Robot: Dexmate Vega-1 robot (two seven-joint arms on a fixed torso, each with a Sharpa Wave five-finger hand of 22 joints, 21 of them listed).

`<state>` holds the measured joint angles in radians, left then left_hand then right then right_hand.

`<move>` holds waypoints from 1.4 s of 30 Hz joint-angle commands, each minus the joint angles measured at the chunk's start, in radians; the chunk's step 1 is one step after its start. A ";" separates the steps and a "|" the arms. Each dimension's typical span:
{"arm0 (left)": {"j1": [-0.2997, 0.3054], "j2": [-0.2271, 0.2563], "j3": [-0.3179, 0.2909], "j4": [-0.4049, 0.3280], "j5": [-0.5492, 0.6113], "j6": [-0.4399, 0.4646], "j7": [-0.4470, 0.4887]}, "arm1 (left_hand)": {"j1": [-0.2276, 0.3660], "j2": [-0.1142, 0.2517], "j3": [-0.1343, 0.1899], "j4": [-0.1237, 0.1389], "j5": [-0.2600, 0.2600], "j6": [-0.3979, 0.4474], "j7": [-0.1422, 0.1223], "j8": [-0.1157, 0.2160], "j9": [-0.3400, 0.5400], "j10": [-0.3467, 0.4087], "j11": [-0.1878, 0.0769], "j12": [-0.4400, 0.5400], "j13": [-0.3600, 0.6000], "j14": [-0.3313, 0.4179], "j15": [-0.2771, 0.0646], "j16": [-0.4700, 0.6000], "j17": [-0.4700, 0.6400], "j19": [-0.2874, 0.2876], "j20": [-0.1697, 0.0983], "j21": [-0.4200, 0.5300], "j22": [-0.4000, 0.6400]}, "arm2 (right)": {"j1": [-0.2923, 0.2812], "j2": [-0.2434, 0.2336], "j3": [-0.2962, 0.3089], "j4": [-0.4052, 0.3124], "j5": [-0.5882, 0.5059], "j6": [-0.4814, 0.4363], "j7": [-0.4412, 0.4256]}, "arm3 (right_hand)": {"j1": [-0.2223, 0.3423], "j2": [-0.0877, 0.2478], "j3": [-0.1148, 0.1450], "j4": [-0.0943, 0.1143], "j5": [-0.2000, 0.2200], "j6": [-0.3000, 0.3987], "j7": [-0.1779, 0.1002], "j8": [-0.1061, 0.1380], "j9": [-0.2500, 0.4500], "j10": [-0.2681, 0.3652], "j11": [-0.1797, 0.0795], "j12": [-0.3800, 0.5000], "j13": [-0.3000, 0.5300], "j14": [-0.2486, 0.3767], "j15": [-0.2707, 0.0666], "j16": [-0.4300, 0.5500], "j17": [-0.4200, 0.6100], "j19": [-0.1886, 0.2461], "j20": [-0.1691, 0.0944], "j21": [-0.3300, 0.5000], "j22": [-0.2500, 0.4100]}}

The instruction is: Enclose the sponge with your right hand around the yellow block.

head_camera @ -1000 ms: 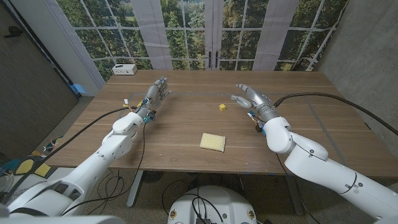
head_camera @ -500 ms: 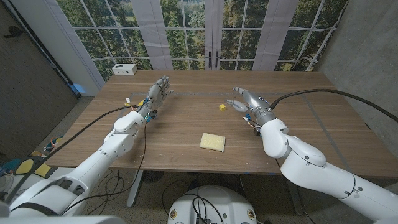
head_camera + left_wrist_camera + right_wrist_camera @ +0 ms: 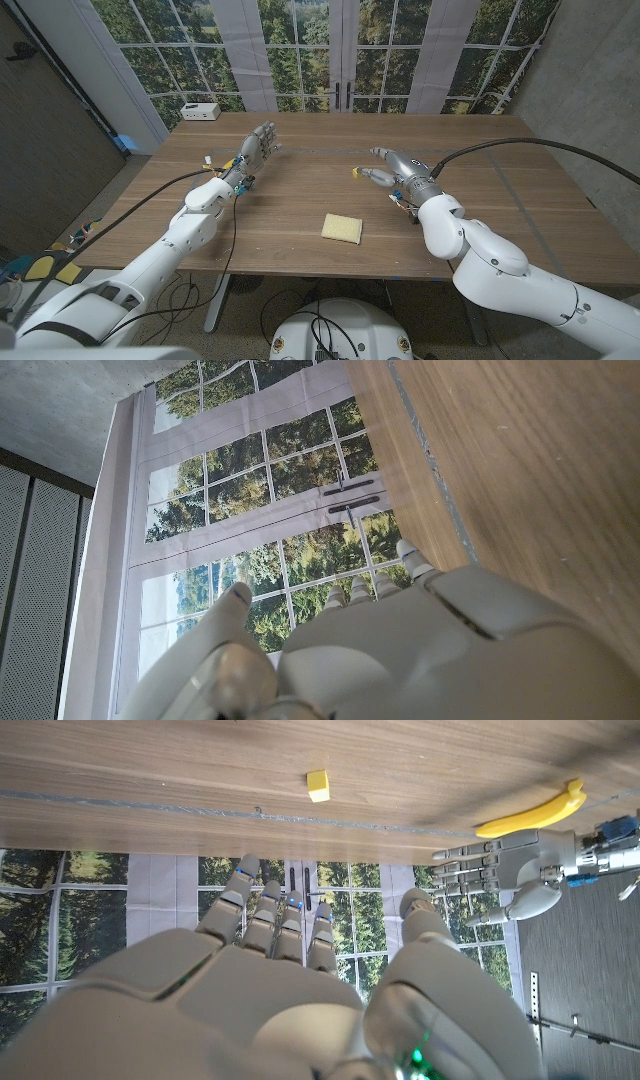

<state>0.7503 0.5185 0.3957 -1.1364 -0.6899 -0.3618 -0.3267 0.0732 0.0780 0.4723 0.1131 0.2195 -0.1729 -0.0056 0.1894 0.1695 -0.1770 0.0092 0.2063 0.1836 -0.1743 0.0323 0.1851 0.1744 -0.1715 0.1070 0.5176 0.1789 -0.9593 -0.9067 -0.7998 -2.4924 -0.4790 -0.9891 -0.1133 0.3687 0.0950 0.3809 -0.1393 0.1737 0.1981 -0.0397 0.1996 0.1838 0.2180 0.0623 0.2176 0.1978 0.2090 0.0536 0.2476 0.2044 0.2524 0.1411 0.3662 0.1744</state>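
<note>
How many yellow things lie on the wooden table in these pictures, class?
2. The small yellow block sits mid-table, just by the right hand fingertips. The flat sponge lies nearer the front edge, apart from both hands.

Lab-like test room: wooden table (image 3: 300, 200), forest-window backdrop (image 3: 330, 50), bare concrete walls (image 3: 590, 70).

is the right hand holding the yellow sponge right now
No, the head view shows the sponge lying alone on the table, while the right hand is farther back beside the yellow block.
</note>
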 commanded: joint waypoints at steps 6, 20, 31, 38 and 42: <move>0.014 0.002 0.002 -0.018 -0.006 -0.001 -0.012 | 0.004 0.005 -0.006 -0.001 0.008 -0.051 -0.009 0.000 0.006 -0.133 0.005 0.000 0.003 -0.143 0.010 0.002 0.003 -0.048 0.009 -0.004 0.003 | 0.121 -0.030 -0.180 -0.091 -0.126 -0.167 0.187 | -0.002 0.001 -0.008 0.001 0.004 0.009 -0.003 -0.001 0.004 0.013 -0.001 -0.004 0.003 0.019 -0.005 0.009 0.005 0.020 0.001 0.000 0.005; 0.034 0.007 -0.004 -0.032 -0.013 -0.013 -0.014 | 0.004 0.005 -0.007 -0.002 0.008 -0.050 -0.011 -0.001 0.006 -0.133 0.006 0.000 0.003 -0.144 0.011 0.001 0.003 -0.046 0.010 -0.008 0.003 | 0.325 -0.005 -0.411 -0.132 -0.214 -0.349 0.372 | -0.028 0.006 -0.023 0.021 0.004 0.020 -0.001 0.001 0.005 0.032 0.000 -0.001 0.004 0.067 -0.014 0.028 0.011 0.059 0.008 0.005 0.005; 0.040 0.007 -0.008 -0.024 -0.020 -0.032 -0.034 | 0.005 0.005 -0.008 -0.002 0.008 -0.050 -0.012 -0.002 0.006 -0.132 0.006 -0.001 0.003 -0.143 0.011 0.001 0.003 -0.045 0.011 -0.011 0.003 | 0.382 0.063 -0.514 -0.093 -0.469 -0.407 0.636 | -0.068 -0.009 -0.048 0.040 0.004 0.018 0.000 -0.003 0.005 0.042 -0.001 -0.002 0.004 0.114 -0.027 0.044 0.015 0.110 0.027 0.014 0.005; 0.033 0.002 -0.008 -0.007 -0.023 -0.040 -0.048 | 0.005 0.005 -0.008 -0.002 0.008 -0.049 -0.012 -0.002 0.006 -0.132 0.005 -0.001 0.003 -0.142 0.011 0.001 0.003 -0.044 0.011 -0.012 0.003 | 0.381 0.120 -0.534 -0.031 -0.736 -0.407 0.910 | -0.093 -0.026 -0.066 0.048 0.008 -0.016 -0.015 -0.014 0.005 0.015 -0.009 -0.016 0.004 0.149 -0.027 0.050 0.013 0.169 0.023 0.026 0.005; 0.023 -0.005 -0.006 0.008 -0.023 -0.046 -0.059 | 0.006 0.005 -0.009 -0.003 0.008 -0.047 -0.013 -0.002 0.007 -0.132 0.006 -0.001 0.003 -0.141 0.012 0.002 0.003 -0.043 0.012 -0.013 0.003 | 0.347 0.165 -0.512 0.019 -0.908 -0.382 1.052 | -0.100 -0.037 -0.073 0.048 0.010 -0.042 -0.027 -0.019 0.006 0.000 -0.016 -0.021 0.005 0.158 -0.027 0.047 0.011 0.208 0.024 0.035 0.005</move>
<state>0.7854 0.5221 0.3889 -1.1520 -0.7106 -0.3948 -0.3647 0.0732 0.0780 0.4680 0.1088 0.2195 -0.1726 -0.0129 0.1894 0.1746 -0.1714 0.0145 0.2062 0.1836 -0.1725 0.0341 0.1851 0.1744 -0.1715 0.1146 0.5062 0.1789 -0.5901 -0.8286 -1.3009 -2.5599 -0.9717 -1.3754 0.5581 0.2749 0.0643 0.3159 -0.0909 0.1778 0.1704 -0.0632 0.1880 0.1837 0.2263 0.0503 0.1995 0.1975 0.3525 0.0254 0.2922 0.2141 0.4352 0.1645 0.3901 0.1743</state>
